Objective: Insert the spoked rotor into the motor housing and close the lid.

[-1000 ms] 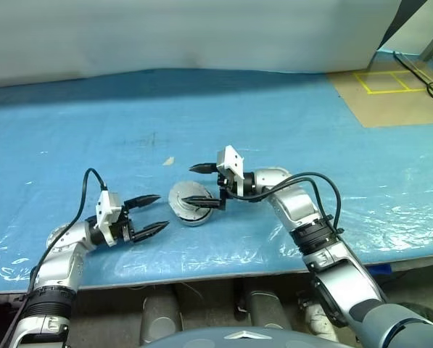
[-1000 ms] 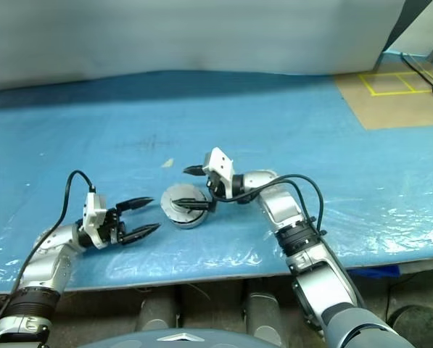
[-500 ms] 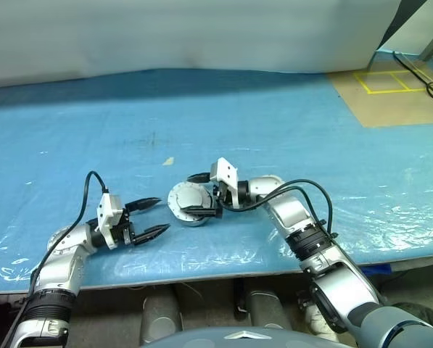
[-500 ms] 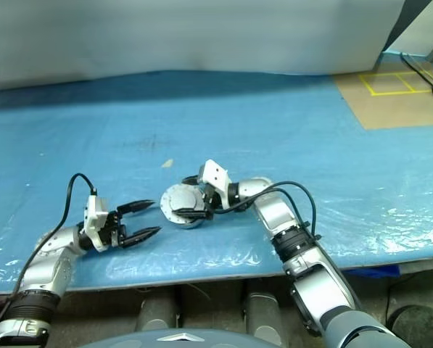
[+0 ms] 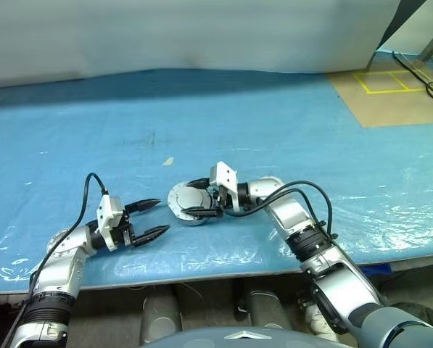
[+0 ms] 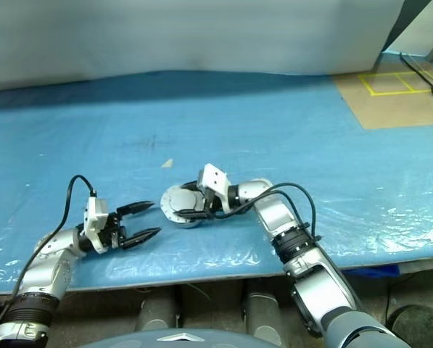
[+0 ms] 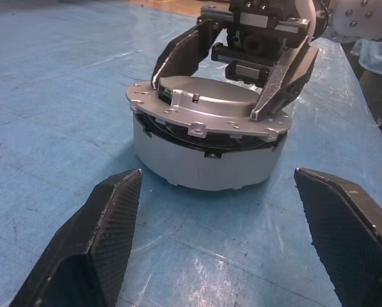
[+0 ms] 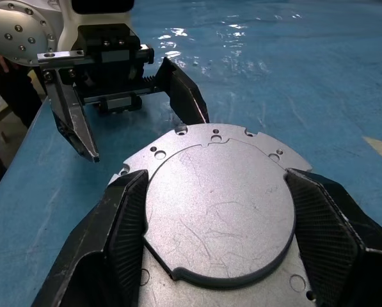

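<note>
Lid (image 7: 206, 105) atop motor housing (image 7: 203, 160); right pincer (image 7: 232, 89) straddling lid.

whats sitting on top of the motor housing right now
The lid sits on the motor housing, smooth face up, with the right pincer straddling it, fingers against its edges. A dark gap shows under the lid's rim. Whatever is inside the housing is covered.

A blue plastic sheet (image 5: 289, 123) covers the worktop and glints near its front edge. Behind it hangs a pale wall (image 5: 187, 32). At far right lies a brown patch of the worktop with yellow tape squares (image 5: 385, 81).
</note>
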`<state>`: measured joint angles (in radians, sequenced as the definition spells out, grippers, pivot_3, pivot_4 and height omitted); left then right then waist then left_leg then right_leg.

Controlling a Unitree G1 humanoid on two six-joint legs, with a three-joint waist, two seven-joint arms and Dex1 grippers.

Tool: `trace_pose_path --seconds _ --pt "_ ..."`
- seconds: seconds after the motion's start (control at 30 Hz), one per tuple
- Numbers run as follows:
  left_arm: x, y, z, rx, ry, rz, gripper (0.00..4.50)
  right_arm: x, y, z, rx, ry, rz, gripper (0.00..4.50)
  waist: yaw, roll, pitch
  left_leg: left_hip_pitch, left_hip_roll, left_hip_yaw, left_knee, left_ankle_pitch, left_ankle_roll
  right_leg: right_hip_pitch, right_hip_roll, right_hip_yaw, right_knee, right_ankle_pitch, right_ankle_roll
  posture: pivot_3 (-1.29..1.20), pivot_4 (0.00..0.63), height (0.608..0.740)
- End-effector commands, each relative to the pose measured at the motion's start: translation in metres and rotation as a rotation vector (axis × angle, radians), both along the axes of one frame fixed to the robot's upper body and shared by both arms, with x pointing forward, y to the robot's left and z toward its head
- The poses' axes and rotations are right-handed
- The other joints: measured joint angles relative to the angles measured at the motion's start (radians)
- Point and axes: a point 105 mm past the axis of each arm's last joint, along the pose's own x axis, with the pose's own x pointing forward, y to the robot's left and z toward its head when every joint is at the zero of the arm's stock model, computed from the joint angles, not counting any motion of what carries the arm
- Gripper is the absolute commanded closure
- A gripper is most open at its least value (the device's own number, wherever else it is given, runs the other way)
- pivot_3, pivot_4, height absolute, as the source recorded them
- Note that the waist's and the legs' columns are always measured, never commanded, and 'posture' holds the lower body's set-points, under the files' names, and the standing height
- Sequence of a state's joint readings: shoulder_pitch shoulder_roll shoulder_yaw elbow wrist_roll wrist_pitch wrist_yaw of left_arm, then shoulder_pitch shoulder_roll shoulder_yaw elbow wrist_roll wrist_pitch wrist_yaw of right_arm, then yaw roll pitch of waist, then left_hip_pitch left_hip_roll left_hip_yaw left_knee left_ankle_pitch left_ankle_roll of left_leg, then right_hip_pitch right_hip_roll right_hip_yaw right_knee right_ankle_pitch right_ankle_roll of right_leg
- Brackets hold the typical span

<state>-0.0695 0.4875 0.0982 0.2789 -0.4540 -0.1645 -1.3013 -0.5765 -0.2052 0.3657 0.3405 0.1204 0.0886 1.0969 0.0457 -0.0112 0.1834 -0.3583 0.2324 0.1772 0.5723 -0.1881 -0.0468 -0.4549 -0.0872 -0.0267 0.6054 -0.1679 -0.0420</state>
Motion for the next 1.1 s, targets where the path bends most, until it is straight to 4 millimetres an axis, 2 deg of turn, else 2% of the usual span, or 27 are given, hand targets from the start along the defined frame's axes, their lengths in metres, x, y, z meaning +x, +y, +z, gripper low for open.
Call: trace_pose_path --seconds 0.03,0.27,0.37,1.1 --pt "0.000 0.000 0.005 0.006 -0.028 -0.009 0.50 0.000 -0.005 0.004 -0.003 -0.016 0.004 1.53 0.001 0.000 0.000 0.000 0.000 0.000 0.000 0.000 0.000 0.000 0.000 0.000 0.000 0.000 0.000 0.00 0.150 0.740" --pt "0.002 0.000 0.005 0.007 -0.029 -0.014 0.50 0.001 -0.006 0.024 0.010 -0.044 0.035 1.53 0.003 0.000 0.000 0.000 0.000 0.000 0.000 0.000 0.000 0.000 0.000 0.000 0.000 0.000 0.000 0.00 0.150 0.740" --pt "0.002 0.000 0.004 0.006 -0.029 -0.016 0.50 -0.001 -0.005 0.026 -0.005 -0.051 0.049 1.53 0.002 0.000 0.000 -0.001 0.000 0.000 0.000 0.000 0.000 0.000 0.000 0.000 0.000 0.000 0.000 0.00 0.150 0.740" --pt "0.000 -0.004 0.010 0.000 -0.029 -0.016 0.50 0.006 -0.017 -0.005 -0.187 -0.088 0.026 1.53 0.002 0.000 0.000 0.002 0.000 0.000 0.000 0.000 0.000 0.001 0.000 0.000 0.000 -0.002 0.003 0.00 0.150 0.740"
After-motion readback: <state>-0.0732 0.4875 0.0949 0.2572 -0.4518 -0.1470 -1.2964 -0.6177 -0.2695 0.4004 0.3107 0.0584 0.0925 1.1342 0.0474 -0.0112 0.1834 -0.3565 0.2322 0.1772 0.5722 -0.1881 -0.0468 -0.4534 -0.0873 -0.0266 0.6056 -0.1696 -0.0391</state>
